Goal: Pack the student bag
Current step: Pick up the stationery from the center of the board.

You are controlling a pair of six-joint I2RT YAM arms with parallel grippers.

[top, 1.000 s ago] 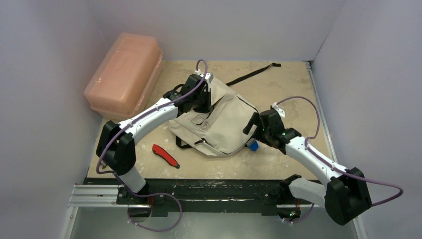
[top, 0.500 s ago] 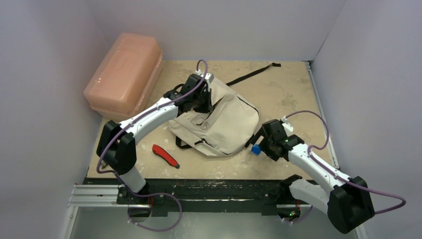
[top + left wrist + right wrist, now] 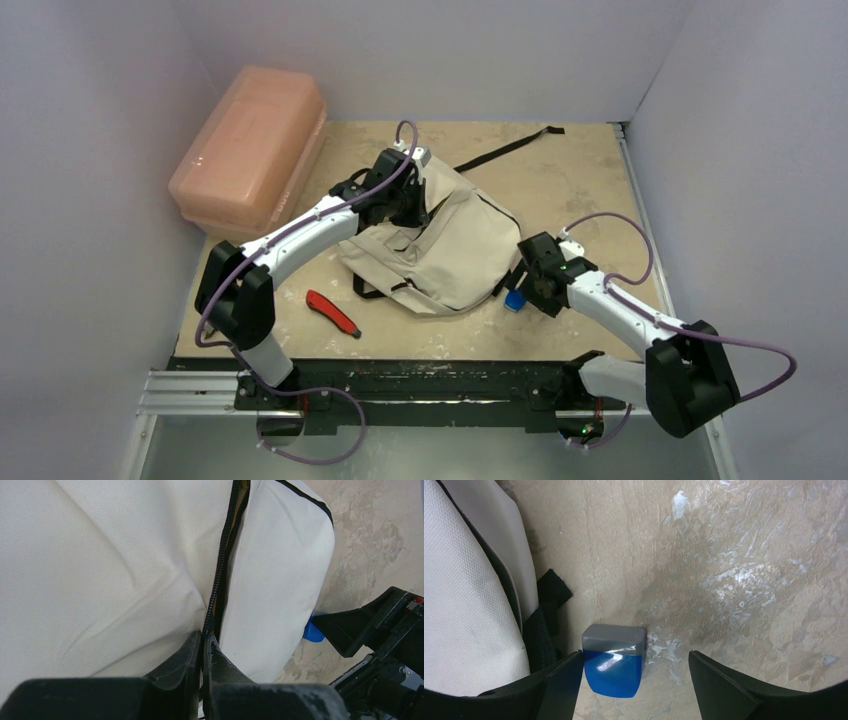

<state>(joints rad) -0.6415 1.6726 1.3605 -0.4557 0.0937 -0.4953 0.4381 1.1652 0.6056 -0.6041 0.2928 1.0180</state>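
The student bag (image 3: 450, 250), beige with black trim, lies mid-table. My left gripper (image 3: 405, 205) is shut on its black zipper edge (image 3: 222, 555) near the middle of the bag; in the left wrist view the jaws (image 3: 205, 642) pinch the zipper tape, and the opening gapes slightly. A small blue block with a grey cap (image 3: 513, 300) lies on the table by the bag's right side. My right gripper (image 3: 522, 292) is open and low over it. In the right wrist view (image 3: 635, 656) the block (image 3: 614, 672) sits against the left finger, with a wide gap to the right finger.
A red utility knife (image 3: 332, 313) lies near the front left of the bag. A rigid pink plastic box (image 3: 250, 145) stands at the back left. A black strap (image 3: 510, 147) trails toward the back wall. A black strap loop (image 3: 546, 610) lies beside the block.
My right gripper has drawn back from the bag's side and dropped down around the blue block. The left arm and the bag have not moved.
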